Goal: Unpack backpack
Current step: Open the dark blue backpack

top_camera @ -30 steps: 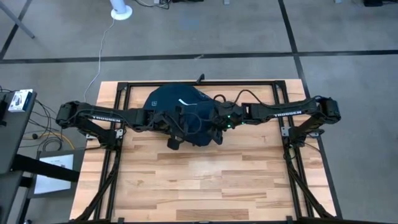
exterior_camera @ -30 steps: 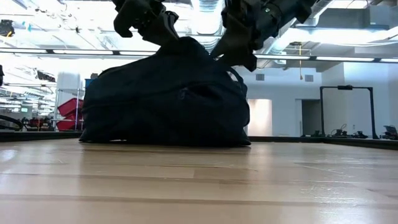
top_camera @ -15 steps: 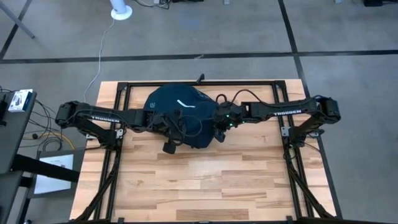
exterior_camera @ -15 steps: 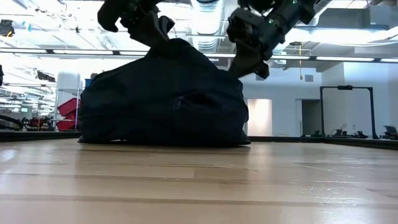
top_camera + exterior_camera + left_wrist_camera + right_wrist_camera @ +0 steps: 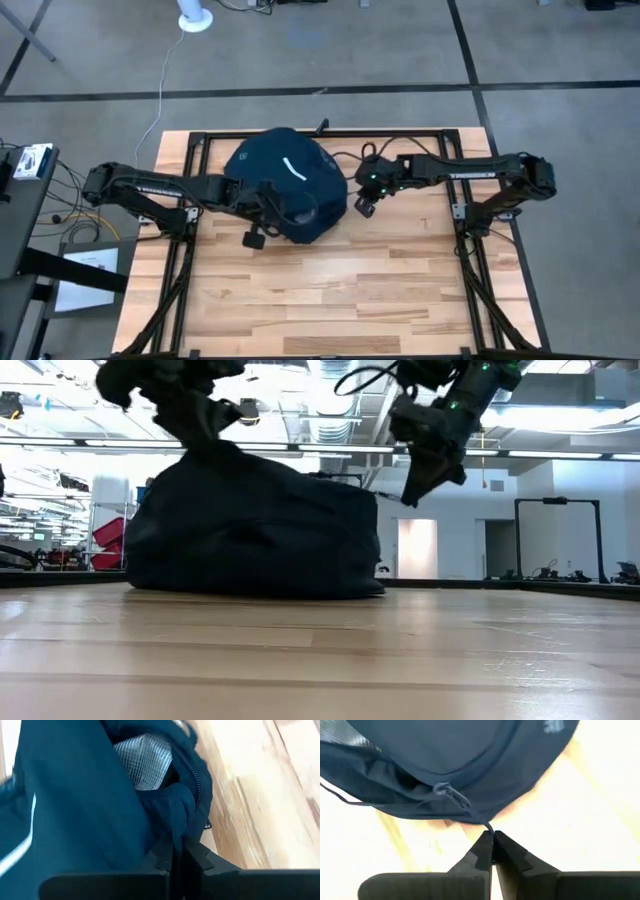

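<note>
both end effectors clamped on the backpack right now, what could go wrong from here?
1. The right end effector pinches only a thin zipper cord; it could slip out under tension.
2. The left end effector holds a fold of the backpack by its opening; pulling may drag the whole bag across the table instead of opening it.

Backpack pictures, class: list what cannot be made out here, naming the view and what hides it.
- Contents of the backpack: every view shows only navy fabric; the left wrist view shows just a patch of white mesh in the opening.
- Left gripper in the high view: its own arm covers the pinch on the fabric.
- Zipper cord held by the right gripper: the fingers hide the pinched part in the right wrist view.
</note>
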### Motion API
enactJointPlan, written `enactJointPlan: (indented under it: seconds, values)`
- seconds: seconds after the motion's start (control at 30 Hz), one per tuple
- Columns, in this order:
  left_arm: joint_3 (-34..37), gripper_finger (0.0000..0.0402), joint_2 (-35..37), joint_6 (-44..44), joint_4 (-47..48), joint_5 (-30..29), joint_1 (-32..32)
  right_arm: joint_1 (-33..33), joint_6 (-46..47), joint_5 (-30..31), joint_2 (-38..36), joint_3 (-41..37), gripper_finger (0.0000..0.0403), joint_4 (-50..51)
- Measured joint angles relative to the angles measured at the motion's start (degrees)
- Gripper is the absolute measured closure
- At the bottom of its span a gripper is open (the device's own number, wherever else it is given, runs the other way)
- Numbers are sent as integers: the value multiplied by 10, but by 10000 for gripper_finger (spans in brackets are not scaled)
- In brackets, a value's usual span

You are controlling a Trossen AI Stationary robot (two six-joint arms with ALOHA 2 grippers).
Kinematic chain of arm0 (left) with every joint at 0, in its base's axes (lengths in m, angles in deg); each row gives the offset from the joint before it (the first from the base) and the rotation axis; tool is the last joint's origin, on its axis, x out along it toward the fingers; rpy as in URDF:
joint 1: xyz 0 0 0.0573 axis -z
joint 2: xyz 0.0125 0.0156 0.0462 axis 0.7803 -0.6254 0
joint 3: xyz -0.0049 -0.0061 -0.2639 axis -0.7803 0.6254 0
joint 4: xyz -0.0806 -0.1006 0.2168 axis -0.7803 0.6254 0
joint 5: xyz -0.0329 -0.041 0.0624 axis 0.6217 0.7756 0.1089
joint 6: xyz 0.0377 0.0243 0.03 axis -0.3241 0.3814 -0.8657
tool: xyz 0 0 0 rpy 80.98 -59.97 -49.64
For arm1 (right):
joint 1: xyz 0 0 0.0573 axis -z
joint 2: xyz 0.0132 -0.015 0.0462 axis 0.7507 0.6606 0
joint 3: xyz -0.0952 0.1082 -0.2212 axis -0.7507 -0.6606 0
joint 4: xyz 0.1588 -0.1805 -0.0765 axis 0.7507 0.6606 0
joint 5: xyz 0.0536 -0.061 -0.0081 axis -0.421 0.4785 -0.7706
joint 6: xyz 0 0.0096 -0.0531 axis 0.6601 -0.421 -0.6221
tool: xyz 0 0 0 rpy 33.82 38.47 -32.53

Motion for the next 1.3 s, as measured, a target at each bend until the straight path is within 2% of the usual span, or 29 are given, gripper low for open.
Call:
enactJointPlan:
  seconds: [0.13,0.33,0.43,0.7,0.87,1.0,1.13,1.3]
  values:
    - [0,401,41,31,42,-22,0,-1,4,-6,-39,1,403,1]
    - [0,401,119,43,42,-65,0,-15,7,-8,-57,1,394,-37]
    - [1,401,143,30,13,-67,0,-28,6,-14,-54,0,360,-57]
    - [1,401,160,27,3,-68,-1,-50,14,-26,-53,0,239,-62]
    - [19,401,157,39,-46,-49,-1,-74,-29,-27,-47,0,197,-134]
    - [66,401,157,35,-106,-1,-1,-93,-116,-14,-25,0,189,-173]
    - [107,401,156,50,-127,17,-1,-91,-188,-7,16,0,189,-176]
    - [134,401,156,75,-138,27,-1,-69,-218,12,62,0,195,-195]
